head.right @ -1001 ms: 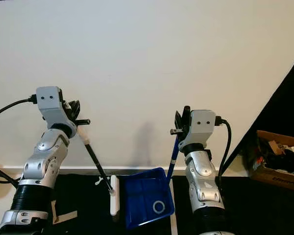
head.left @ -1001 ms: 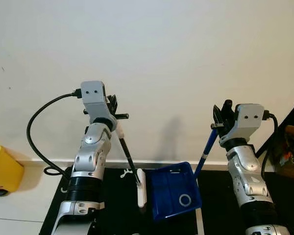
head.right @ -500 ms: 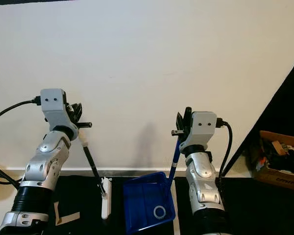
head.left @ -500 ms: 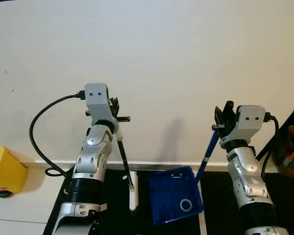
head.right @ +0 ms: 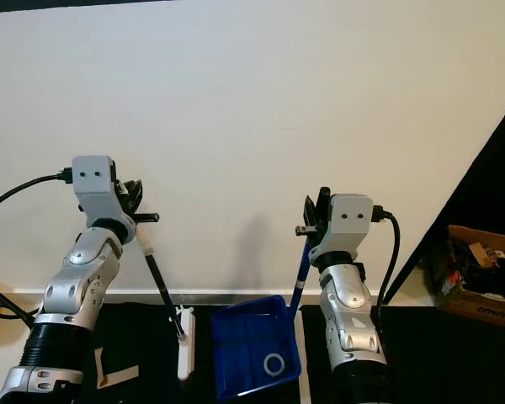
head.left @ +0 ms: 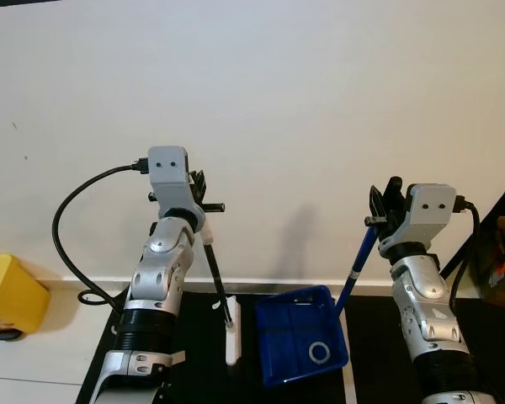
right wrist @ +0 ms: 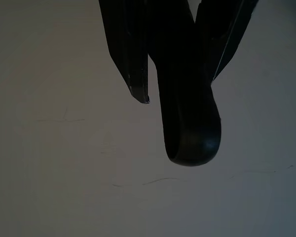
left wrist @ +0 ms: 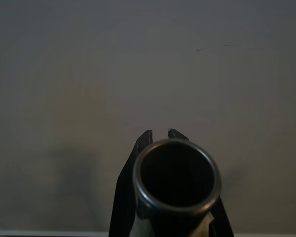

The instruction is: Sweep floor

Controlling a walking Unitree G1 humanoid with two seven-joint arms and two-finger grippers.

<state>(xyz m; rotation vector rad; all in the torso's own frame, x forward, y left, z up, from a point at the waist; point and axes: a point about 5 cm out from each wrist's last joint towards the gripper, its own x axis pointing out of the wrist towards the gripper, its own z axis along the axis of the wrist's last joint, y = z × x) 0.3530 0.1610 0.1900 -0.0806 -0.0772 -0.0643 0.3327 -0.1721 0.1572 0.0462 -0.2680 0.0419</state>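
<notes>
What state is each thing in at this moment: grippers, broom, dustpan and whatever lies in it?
left gripper: shut on broom handle.
right gripper: shut on dustpan handle.
broom: held slanted, white head down on black mat.
dustpan: on floor, tray tilted.
white ring: lying inside dustpan.

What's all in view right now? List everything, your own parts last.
broom: 1, black handle with white head, on the black mat, left of the dustpan
dustpan: 1, blue, on the mat, handle rising to the right
ring: 1, pale, inside the dustpan
black mat: 1, on the floor by the wall
yellow object: 1, far left floor
cardboard box: 1, brown, far right
left hand: shut on broom
right hand: shut on dustpan handle
</notes>
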